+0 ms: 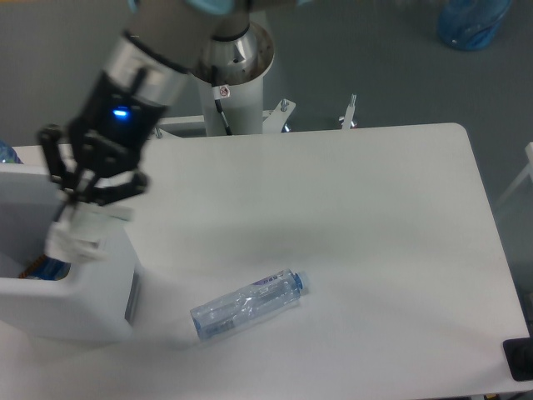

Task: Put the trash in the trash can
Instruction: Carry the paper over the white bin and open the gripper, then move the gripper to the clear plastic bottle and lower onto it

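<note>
My gripper hangs over the open top of the white trash can at the left edge of the table. Its fingers converge on a small crumpled whitish wrapper, which hangs blurred just under the fingertips and above the can's rim. The crushed clear water bottle with a bluish label lies on its side on the table, to the right of the can and well away from the gripper. Something dark and blue shows inside the can; I cannot tell what it is.
The arm's white pedestal stands at the table's back edge. A big blue water jug sits on the floor at the top right. A black object lies at the table's front right corner.
</note>
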Controlling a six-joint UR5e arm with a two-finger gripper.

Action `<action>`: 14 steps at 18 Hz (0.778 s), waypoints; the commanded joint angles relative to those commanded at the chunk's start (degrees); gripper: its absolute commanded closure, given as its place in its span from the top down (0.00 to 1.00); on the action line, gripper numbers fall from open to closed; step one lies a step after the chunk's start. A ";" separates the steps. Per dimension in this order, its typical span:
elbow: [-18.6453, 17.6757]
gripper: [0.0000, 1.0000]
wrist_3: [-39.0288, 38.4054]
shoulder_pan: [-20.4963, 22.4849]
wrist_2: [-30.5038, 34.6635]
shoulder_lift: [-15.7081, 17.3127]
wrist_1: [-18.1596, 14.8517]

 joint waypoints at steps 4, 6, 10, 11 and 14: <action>0.17 1.00 -0.26 0.00 0.00 -0.27 0.71; 0.00 1.00 0.61 0.00 -0.09 -0.35 1.58; 0.35 1.00 0.61 0.78 0.00 -1.23 4.13; 0.35 1.00 0.70 2.18 0.00 -1.32 4.22; 0.88 1.00 5.34 6.40 0.00 -2.72 4.22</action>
